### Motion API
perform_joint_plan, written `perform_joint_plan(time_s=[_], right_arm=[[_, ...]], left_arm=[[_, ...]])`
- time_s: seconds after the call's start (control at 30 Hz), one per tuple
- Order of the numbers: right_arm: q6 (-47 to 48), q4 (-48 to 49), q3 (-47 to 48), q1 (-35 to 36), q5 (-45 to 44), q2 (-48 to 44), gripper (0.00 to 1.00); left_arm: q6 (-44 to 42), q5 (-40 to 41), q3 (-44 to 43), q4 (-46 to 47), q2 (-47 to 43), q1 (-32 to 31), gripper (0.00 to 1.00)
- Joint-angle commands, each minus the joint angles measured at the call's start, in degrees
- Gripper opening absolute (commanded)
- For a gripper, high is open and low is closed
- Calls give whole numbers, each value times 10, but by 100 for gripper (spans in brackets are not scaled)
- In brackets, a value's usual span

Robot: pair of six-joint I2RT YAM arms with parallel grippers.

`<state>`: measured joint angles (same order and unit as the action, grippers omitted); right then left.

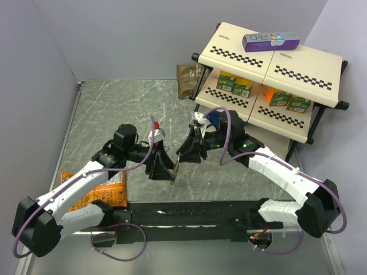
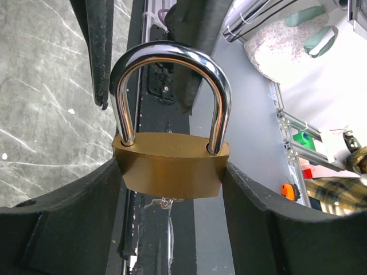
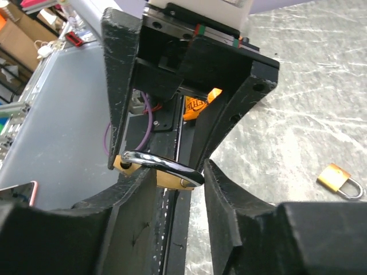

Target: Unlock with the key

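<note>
Left gripper (image 2: 171, 177), clamped on the body of the brass padlock (image 2: 169, 169) above the near edge of the worktop (image 1: 114, 109), shackle (image 2: 172, 54) lengthwise toward the right gripper (image 3: 169, 170), whose jaws straddle it, grip not discernible; key (image 2: 163, 202) under the padlock's bottom face, away from the right gripper.

this is looking like a robotics lab: a left arm (image 1: 74, 195) and a right arm (image 1: 281, 169) are sitting bolted to a black rail (image 1: 189, 216) at 6 o'clock on a marble-patterned table (image 1: 114, 109), grey partition walls (image 1: 132, 34) are boxing it in, and a checkered shelf (image 1: 269, 60) is holding cartons (image 1: 235, 85) at 1 o'clock.
</note>
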<state>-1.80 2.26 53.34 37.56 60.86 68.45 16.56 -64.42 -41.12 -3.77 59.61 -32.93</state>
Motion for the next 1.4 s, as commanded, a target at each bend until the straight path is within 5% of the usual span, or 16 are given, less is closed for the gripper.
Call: perform_joint_plan(time_s=[0.0,0.2,0.67,1.37], right_arm=[[7,7,5,2,9,-17,43],[1,9,-1,2,-15,-24,23],[-41,6,2,2,-88,-9,1],[-324,109,-15,8,-261,61,0]], left_arm=[[-13,14,-14,39,-16,3,1],[-14,40,-12,39,-23,3,1],[-26,219,-10,7,-49,2,1],[-13,477,-12,-26,-41,-35,1]])
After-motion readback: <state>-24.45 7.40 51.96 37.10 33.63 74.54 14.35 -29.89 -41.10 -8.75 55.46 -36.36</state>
